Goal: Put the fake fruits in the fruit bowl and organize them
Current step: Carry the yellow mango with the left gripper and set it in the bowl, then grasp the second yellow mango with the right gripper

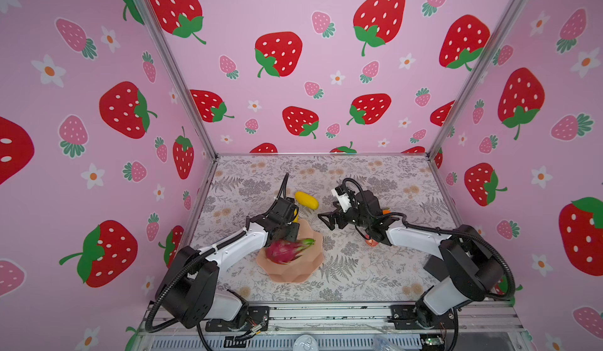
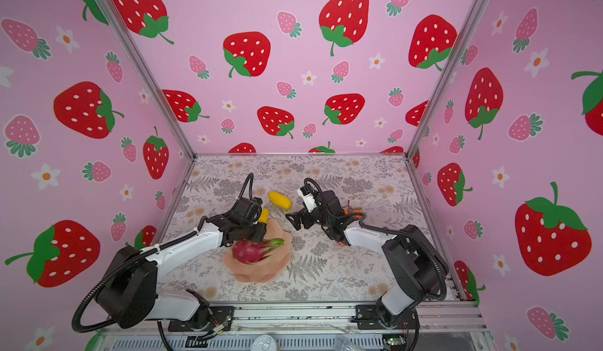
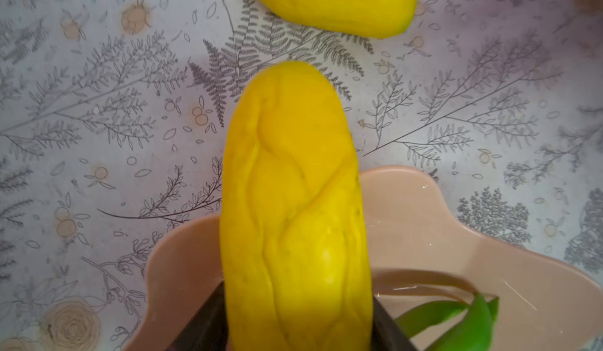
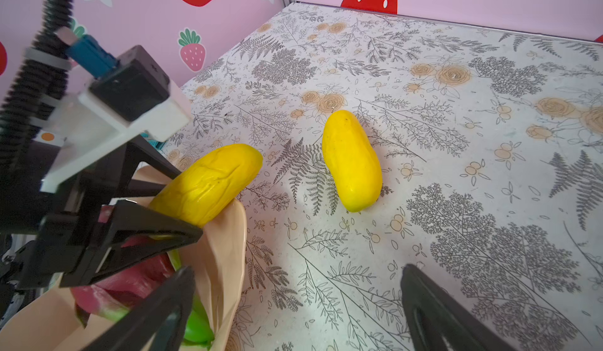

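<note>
Over the far rim of the fruit bowl (image 1: 293, 277), the held yellow fruit (image 3: 293, 186) projects well past the edge; released here, it would likely tip outward onto the table (image 1: 359, 267). The left gripper (image 3: 297, 329) is clamped narrowly on one end. The right gripper (image 1: 325, 221) stands spread wide and empty near the bowl. The dragon fruit (image 1: 285, 250) lies in the bowl.

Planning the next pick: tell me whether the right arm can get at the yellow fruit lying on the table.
Probably yes. The right hand is open and faces the loose yellow fruit across bare table; the left hand, gripping the other yellow fruit over the bowl rim, is beside that path.
</note>
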